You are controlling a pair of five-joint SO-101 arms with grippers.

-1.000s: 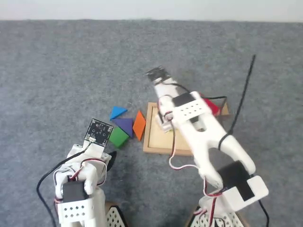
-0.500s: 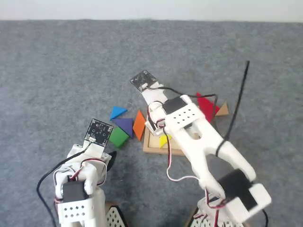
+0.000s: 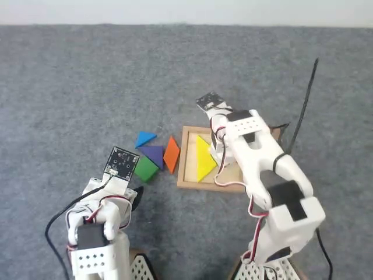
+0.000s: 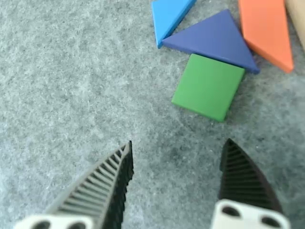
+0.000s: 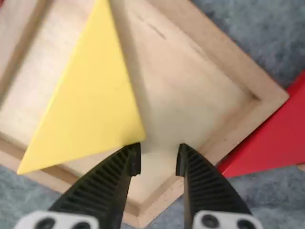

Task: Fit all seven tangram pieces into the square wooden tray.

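1. Yellow [image 3: 204, 156] lies flat in the tray [image 3: 204, 185], long edge towards the orange piece, which leaves room for the rest.
2. Your right hand [image 5: 157, 155] sits over the tray at yellow's corner, fingers slightly parted and empty.
3. Left hand [image 4: 178, 145] is wide open and empty above the table, near green [image 4: 208, 86], probably your next pick.
4. Red [image 5: 271, 138] is outside the tray.
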